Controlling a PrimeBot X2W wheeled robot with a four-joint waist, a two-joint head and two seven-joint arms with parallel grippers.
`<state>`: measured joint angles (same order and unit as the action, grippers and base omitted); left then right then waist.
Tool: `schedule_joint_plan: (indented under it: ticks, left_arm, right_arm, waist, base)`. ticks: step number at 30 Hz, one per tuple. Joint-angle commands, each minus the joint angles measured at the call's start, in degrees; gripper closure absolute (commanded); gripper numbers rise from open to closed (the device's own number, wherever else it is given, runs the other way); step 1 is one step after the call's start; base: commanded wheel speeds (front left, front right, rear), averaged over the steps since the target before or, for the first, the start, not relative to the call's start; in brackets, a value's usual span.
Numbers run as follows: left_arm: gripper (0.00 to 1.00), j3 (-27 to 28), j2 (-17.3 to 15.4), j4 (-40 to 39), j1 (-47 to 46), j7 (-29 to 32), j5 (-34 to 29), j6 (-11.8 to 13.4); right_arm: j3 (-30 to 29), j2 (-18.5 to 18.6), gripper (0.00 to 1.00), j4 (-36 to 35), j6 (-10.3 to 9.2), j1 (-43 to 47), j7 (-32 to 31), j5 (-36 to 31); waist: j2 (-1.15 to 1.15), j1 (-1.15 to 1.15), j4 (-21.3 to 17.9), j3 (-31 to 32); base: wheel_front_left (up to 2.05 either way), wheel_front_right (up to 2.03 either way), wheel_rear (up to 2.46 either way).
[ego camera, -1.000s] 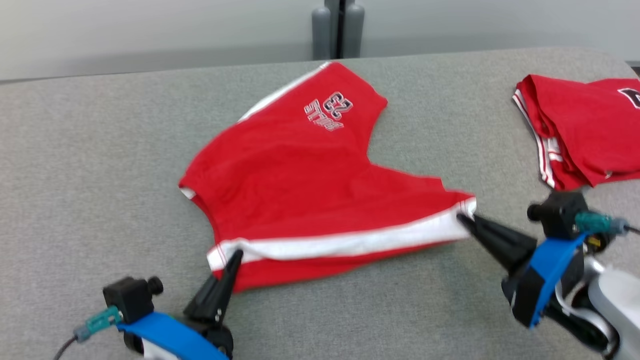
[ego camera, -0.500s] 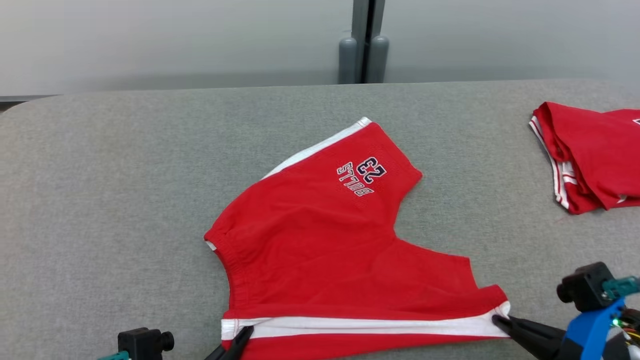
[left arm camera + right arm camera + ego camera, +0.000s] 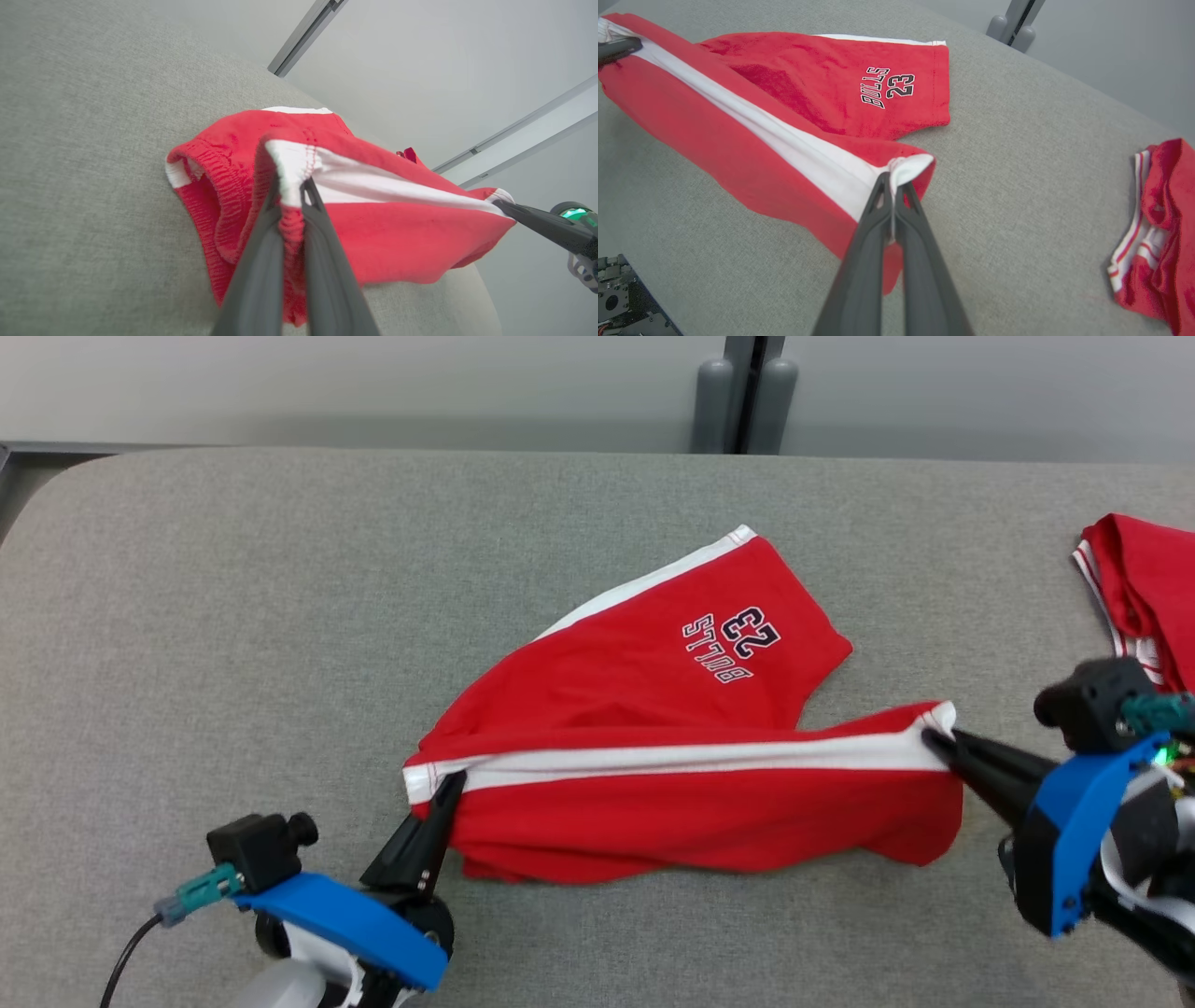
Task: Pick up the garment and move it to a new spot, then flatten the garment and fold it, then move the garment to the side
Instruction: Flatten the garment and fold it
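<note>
The garment (image 3: 653, 700) is a pair of red shorts with a white side stripe and "BULLS 23" print, lying mid-table. Its near side is lifted off the cloth and stretched between both grippers. My left gripper (image 3: 452, 782) is shut on the stripe's waistband end; in the left wrist view that gripper (image 3: 290, 184) pinches the white corner of the garment (image 3: 397, 224). My right gripper (image 3: 932, 741) is shut on the stripe's hem end, and the right wrist view shows the gripper (image 3: 893, 179) clamped on the garment (image 3: 752, 135). The far leg rests flat on the table.
The grey fabric table (image 3: 233, 616) has its rounded left corner at the far left. Another red garment (image 3: 1144, 588) lies bunched at the right edge, also in the right wrist view as a red heap (image 3: 1157, 224). A grey post (image 3: 738, 392) stands behind the table.
Both grippers have lifted the striped near edge and carried it up and away, over the shorts. The head camera has also shifted, so the whole scene sits differently.
</note>
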<state>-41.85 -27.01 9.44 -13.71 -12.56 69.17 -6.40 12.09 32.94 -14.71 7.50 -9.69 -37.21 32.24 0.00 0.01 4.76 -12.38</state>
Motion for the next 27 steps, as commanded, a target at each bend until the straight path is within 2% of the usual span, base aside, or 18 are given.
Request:
schedule_joint_plan:
  ticks: [1, 6, 11, 18, 19, 27]
  left_arm:
    - [1.0, 0.57, 1.49, 1.45, -3.0, -0.69, -0.42, -0.15]
    - [1.0, 1.08, 5.87, 4.69, -7.21, -1.23, -1.5, 0.69]
    - [1.0, 1.64, 9.24, 6.22, -9.98, -1.39, -1.76, 2.82]
    - [1.0, 2.48, 12.35, 7.73, -13.39, -1.5, -2.02, 4.3]
    - [1.0, 2.72, 12.98, 8.17, -14.25, -1.59, -2.23, 4.86]
    - [1.0, 3.87, 15.76, 9.91, -15.56, -1.95, -1.1, 4.38]
  right_arm:
    - [2.08, 1.24, 1.0, 3.06, -0.01, -5.06, 0.85, 0.21]
    - [9.06, 3.44, 1.0, 12.94, 0.0, -18.63, 3.82, 2.99]
    - [15.17, 4.81, 1.0, 20.95, 0.0, -30.92, 7.14, 4.71]
    - [21.72, 3.68, 1.0, 29.76, 0.0, -42.03, 11.65, 6.25]
    - [24.13, 3.25, 1.0, 32.53, 0.0, -44.68, 13.02, 6.65]
    - [32.44, 1.12, 1.0, 41.63, 0.0, -52.75, 18.61, 8.48]
  waist:
    - [0.0, -0.01, 1.26, -1.67]
    - [0.0, -0.01, 3.03, -4.6]
    - [0.0, -0.01, 4.97, -8.16]
    - [0.0, -0.01, 7.14, -11.54]
    - [0.0, -0.01, 7.73, -12.34]
    - [0.0, -0.01, 8.74, -14.59]
  base:
    - [0.0, 0.0, 0.0]
    - [0.0, 0.0, 0.0]
    - [0.0, 0.0, 0.0]
    - [0.0, 0.0, 0.0]
    - [0.0, 0.0, 0.0]
    - [0.0, 0.0, 0.0]
